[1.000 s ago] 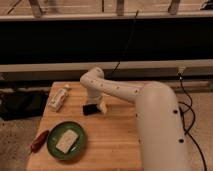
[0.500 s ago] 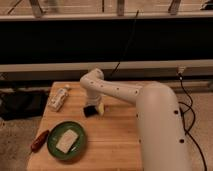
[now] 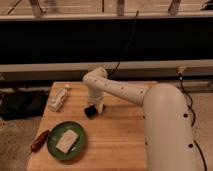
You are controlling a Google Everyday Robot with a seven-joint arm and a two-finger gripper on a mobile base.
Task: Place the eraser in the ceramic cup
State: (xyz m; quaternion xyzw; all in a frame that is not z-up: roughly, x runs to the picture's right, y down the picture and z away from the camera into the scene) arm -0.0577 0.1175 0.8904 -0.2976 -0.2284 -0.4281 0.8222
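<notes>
My white arm reaches from the lower right over the wooden table (image 3: 115, 145). The gripper (image 3: 96, 107) points down at the table's middle, right next to a small black block, likely the eraser (image 3: 90, 111), which lies on the wood at its lower left. I cannot tell whether the block is touched or held. No ceramic cup is in view.
A green plate (image 3: 55, 148) with a pale slab on it sits at the front left. A red-brown object (image 3: 39, 141) lies at the table's left front edge. A pale wrapped item (image 3: 58, 98) lies at the back left. A black cable (image 3: 125, 45) hangs behind the table.
The gripper has stayed over the black block near the table's middle; only slight movement of arm or objects.
</notes>
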